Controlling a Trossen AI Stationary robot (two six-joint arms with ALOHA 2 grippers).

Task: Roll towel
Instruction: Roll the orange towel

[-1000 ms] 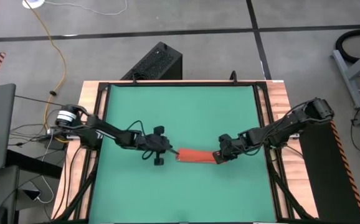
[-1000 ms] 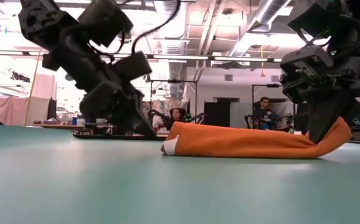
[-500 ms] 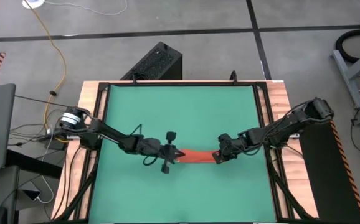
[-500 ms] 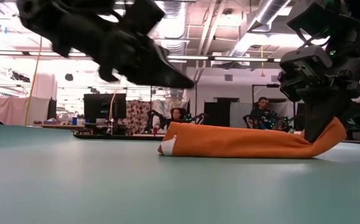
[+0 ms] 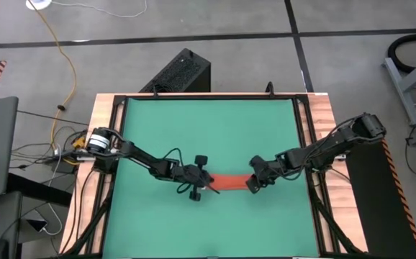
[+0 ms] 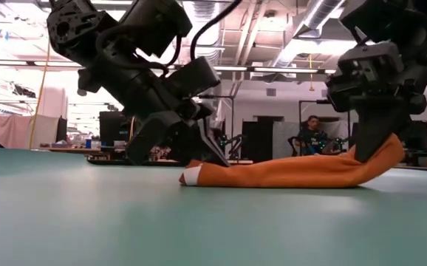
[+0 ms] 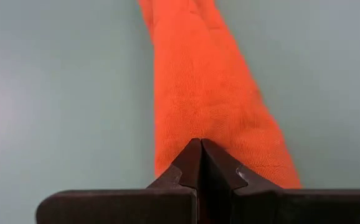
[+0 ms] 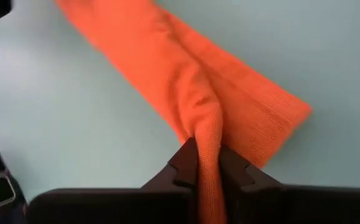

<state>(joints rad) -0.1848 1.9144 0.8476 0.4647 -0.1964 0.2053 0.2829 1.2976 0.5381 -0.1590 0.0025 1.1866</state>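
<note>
The orange-red towel (image 5: 229, 183) lies as a long narrow band on the green mat (image 5: 208, 122), between my two grippers. Its small white tag (image 6: 191, 176) is at its left end. My left gripper (image 5: 209, 185) is shut, its tips down on the towel's left end (image 7: 200, 144). My right gripper (image 5: 252, 185) is shut on the towel's right end, which is raised off the mat (image 6: 380, 151). The middle of the towel rests flat on the mat. My left gripper has its shut fingertips (image 7: 192, 155) on the top of the towel near its left end (image 7: 198, 127). It comes slanting down from the table's left and lies along the towel. No cloth shows between the fingers. That end lies on the mat. My right gripper pinches a raised fold of the towel's right end (image 8: 206, 134) between its two fingers. It comes slanting down from the table's right. The held end (image 6: 383, 148) is lifted a little, and the rest slopes down onto the mat.
The green mat has free room on the far and near sides of the towel. Black rails (image 5: 316, 129) frame the mat. A black box (image 5: 183, 72) stands beyond the far edge. People sit in the room behind (image 6: 313, 129).
My left gripper has gone toward the table's right edge, turned about, and come down onto the towel's left end. That end now lies flatter on the mat. My right gripper has kept its hold on the right end.
</note>
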